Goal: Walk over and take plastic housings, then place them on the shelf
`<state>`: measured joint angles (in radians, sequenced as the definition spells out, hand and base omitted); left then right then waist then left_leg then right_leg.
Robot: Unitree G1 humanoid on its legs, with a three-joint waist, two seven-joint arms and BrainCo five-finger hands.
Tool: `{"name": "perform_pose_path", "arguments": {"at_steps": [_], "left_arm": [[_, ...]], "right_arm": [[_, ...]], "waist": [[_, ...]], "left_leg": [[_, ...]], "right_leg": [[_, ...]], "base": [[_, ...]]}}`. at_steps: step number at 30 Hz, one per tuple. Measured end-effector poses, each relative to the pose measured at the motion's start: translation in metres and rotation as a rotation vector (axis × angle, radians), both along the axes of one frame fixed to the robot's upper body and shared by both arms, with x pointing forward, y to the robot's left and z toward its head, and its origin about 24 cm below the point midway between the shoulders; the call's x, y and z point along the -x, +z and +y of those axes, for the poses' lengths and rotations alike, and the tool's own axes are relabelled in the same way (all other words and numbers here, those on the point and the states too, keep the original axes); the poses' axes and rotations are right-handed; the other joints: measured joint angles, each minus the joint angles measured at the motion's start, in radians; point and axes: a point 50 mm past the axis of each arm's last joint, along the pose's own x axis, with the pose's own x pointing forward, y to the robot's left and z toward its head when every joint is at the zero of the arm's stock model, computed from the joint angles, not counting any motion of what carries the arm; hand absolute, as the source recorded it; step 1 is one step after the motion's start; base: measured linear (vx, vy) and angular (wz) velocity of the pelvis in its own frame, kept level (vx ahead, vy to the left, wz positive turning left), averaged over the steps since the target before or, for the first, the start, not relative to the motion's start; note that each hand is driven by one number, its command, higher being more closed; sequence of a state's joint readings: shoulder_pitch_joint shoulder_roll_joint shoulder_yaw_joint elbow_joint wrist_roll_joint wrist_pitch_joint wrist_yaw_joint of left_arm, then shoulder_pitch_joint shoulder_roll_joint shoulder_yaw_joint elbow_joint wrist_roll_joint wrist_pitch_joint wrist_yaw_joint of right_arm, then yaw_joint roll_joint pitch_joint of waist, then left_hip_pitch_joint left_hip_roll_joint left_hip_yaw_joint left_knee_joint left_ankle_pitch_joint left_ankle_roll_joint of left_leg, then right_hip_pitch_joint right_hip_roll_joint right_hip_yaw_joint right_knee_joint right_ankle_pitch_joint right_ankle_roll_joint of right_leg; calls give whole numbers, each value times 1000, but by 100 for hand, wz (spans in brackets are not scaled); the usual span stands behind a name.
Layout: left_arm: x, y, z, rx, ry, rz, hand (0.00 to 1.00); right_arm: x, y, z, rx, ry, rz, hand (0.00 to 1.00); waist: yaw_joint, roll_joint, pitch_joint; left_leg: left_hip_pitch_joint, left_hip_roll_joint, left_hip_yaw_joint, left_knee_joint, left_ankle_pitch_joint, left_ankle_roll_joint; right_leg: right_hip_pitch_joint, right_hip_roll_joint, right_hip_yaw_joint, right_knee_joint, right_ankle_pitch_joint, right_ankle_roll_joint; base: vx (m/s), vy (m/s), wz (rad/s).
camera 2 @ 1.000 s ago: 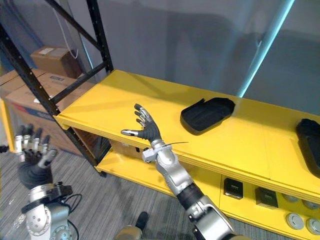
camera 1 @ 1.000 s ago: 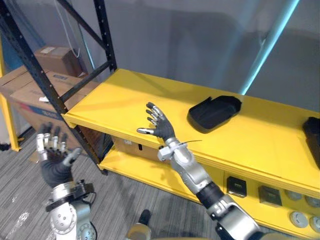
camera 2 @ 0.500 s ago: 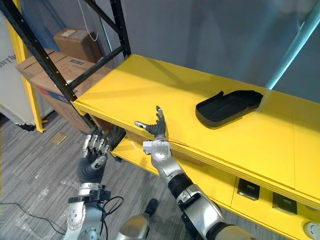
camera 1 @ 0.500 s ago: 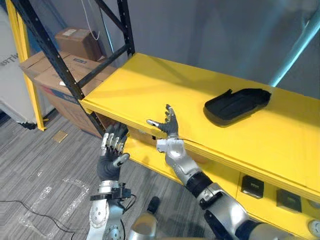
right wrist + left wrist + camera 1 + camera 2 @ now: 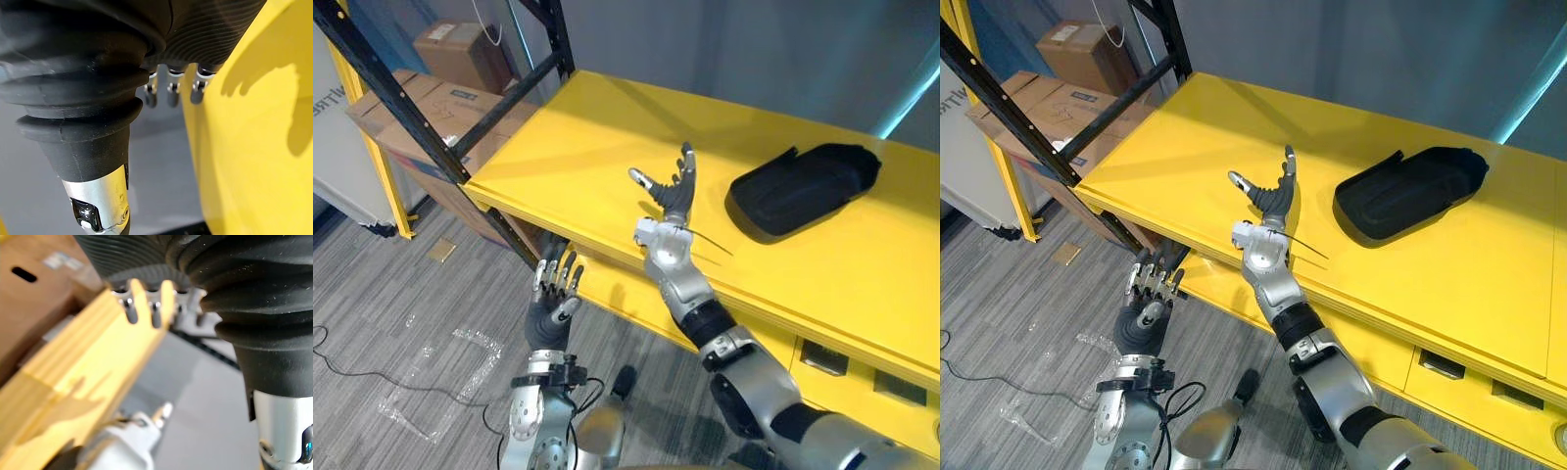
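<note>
A black moulded plastic housing point(image 5: 803, 186) lies flat on the broad yellow shelf board point(image 5: 578, 137), with nothing holding it. The right robot hand point(image 5: 675, 201) is raised over the front part of the shelf, fingers straight and spread, empty; the housing sits near it, on its right side, not touching. The left robot hand point(image 5: 550, 305), fingers straight and empty too, is lower, before the shelf edge above the grey floor point(image 5: 401, 333). Brown cardboard boxes point(image 5: 460, 54) stand behind the black rack frame point(image 5: 406, 113).
</note>
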<state>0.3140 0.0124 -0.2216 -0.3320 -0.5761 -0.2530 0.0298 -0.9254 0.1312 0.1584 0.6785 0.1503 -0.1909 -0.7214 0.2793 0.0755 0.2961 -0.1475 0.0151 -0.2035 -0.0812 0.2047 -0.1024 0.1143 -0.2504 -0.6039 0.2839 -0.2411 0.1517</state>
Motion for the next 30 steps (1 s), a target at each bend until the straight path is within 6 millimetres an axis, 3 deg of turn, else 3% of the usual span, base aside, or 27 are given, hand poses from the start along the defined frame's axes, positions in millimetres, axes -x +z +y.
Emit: {"name": "perform_pose_path", "arguments": {"at_steps": [6,9,14,23,30], "left_arm": [[-6,3,-1,12,2,-13,0],[-14,-2,-7,-12,-26,15,0],[-27,-2,-19,-39,-77,19,0],[-36,1,-31,-40,-100,6,0],[-35,-3,-35,-42,-112,23,0]], "right_arm": [[-16,18,-22,5,-77,-13,0],[-24,6,-40,35,-139,49,0],[-34,31,-63,83,-201,4,0],[-39,55,-79,105,-253,-71,0],[-37,57,-85,70,-269,-110,0]], "waist": [[-14,20,56],[-13,32,67],[-14,56,93],[-18,94,141],[-38,84,152]], "left_leg": [[-39,-14,-7,41,-1,2],[-66,-10,-8,43,1,0],[-83,6,2,46,4,-4],[-84,33,27,54,4,-5],[-82,39,53,53,5,-6]], "right_leg": [[-29,-16,1,38,-11,2],[-55,-13,6,44,-11,1],[-86,-1,30,50,-13,-5],[-105,21,61,50,-6,-19],[-128,21,92,69,-6,-22]], "base": [[-44,-19,5],[-30,-15,1],[-44,-46,-7],[-51,-39,-12],[-43,-17,-11]]}}
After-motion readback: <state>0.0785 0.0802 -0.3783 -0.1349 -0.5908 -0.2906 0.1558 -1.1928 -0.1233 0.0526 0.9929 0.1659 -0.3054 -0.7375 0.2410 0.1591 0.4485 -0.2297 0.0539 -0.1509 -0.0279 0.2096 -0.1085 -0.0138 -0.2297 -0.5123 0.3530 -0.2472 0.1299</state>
